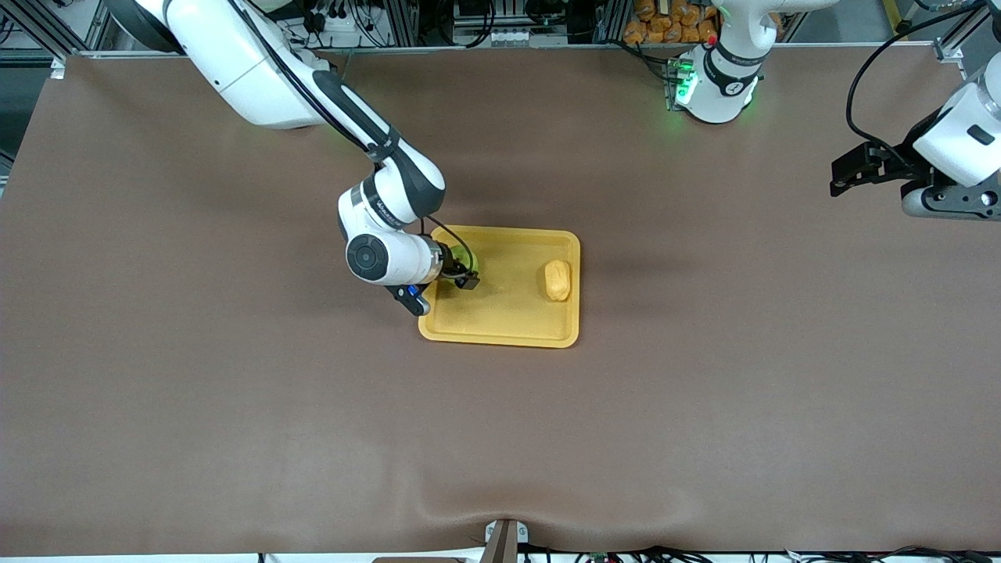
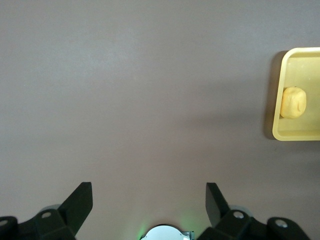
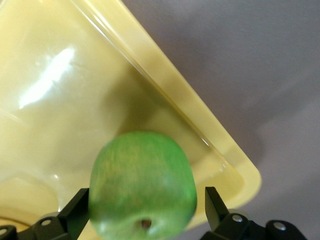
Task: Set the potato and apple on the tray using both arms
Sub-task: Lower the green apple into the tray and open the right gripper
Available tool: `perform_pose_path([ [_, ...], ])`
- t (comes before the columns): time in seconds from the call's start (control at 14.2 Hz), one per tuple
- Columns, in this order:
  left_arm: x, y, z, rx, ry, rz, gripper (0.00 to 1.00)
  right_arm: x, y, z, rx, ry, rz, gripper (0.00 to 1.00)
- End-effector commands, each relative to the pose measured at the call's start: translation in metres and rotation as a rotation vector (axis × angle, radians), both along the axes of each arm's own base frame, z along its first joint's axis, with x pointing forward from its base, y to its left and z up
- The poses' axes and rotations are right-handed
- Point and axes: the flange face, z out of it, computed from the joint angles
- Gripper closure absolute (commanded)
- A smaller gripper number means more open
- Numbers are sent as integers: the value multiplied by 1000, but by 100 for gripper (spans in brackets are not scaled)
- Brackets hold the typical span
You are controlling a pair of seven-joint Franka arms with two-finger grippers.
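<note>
The yellow tray (image 1: pixel 500 328) lies mid-table. The potato (image 1: pixel 557 280) rests in it at the end toward the left arm; the left wrist view shows the potato (image 2: pixel 293 102) by the middle of the tray's end edge. The green apple (image 1: pixel 458 259) is over the tray's other end, mostly hidden by my right gripper (image 1: pixel 463 275). In the right wrist view the apple (image 3: pixel 142 185) sits between the spread fingers of the right gripper (image 3: pixel 147 205), with a gap at one finger, above the tray floor (image 3: pixel 50 100). My left gripper (image 1: pixel 852 168) waits open over bare table near the left arm's end; in its own wrist view the left gripper (image 2: pixel 149 200) holds nothing.
A brown mat (image 1: pixel 235 407) covers the whole table. The right arm's forearm and wrist (image 1: pixel 383 258) hang over the tray's edge toward the right arm's end. The left arm's base (image 1: pixel 715 86) glows green at the table's back edge.
</note>
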Motion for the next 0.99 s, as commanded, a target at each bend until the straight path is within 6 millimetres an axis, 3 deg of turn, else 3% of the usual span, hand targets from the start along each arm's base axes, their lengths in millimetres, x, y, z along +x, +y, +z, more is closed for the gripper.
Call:
perform_pose_path([
  [0.0, -5, -1, 6, 16, 2, -10, 0, 1, -5, 28, -24, -2, -3, 0],
  [0.42, -6, -5, 10, 21, -6, -30, 0, 19, -15, 77, -24, 20, -20, 0],
  [0.64, -4, -4, 10, 18, -18, -29, 0, 28, -34, 123, -50, 64, 17, 0],
  [0.92, 5, 4, 20, -3, -41, -4, 0, 40, -59, 186, -43, -48, -18, 0],
])
